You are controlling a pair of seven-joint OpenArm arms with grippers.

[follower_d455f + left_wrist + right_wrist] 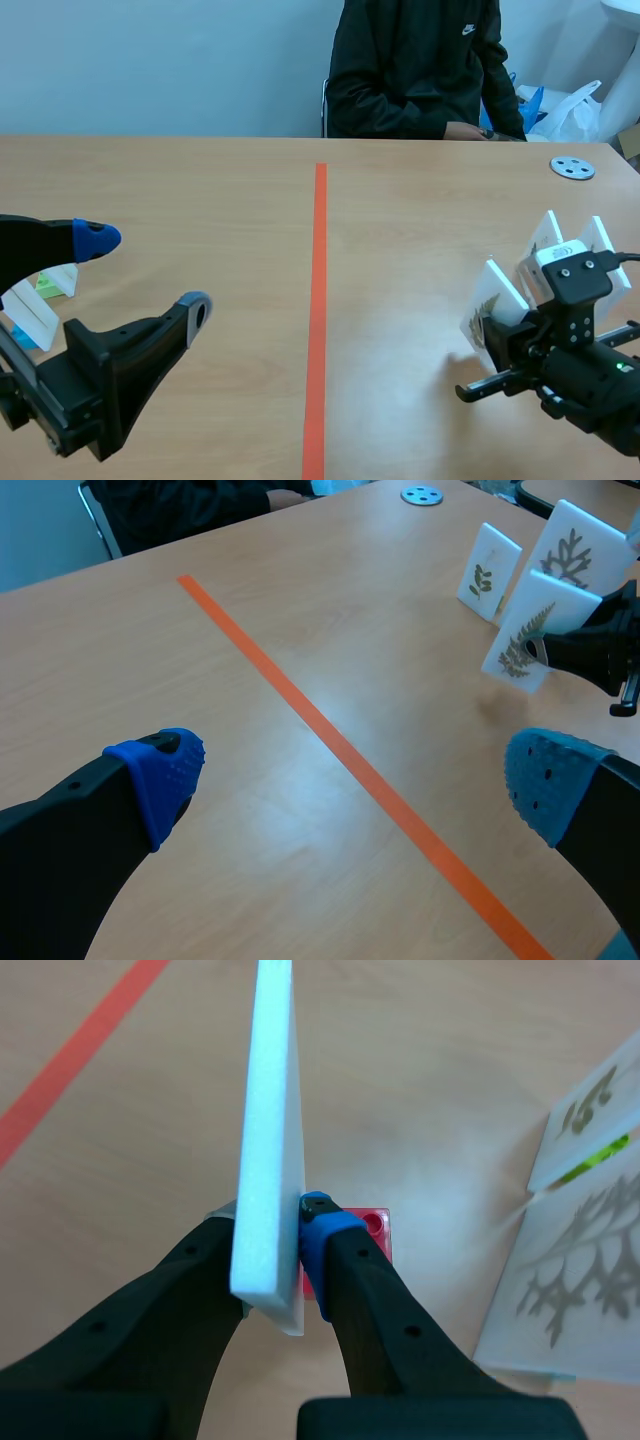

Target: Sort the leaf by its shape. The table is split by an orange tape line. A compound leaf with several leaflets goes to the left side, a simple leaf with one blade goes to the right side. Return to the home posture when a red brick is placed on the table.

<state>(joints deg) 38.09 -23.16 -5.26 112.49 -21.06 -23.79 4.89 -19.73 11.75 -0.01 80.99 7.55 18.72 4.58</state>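
My right gripper (270,1225) is shut on a white card (268,1130) seen edge-on, with a red stand piece (372,1232) at its foot. In the left wrist view this card (526,632) shows a fern-like leaf with many leaflets and leans a little. It is right of the orange tape line (318,320), held by the right gripper (497,330) low over the table. My left gripper (145,275) hangs open at the near left, its blue pads (160,778) wide apart around nothing.
Two more leaf cards (570,552) (490,570) stand just behind the held one. White cards (30,318) on a green base stand at the far left. A grey disc (572,167) lies far right. A person (415,70) sits across the table.
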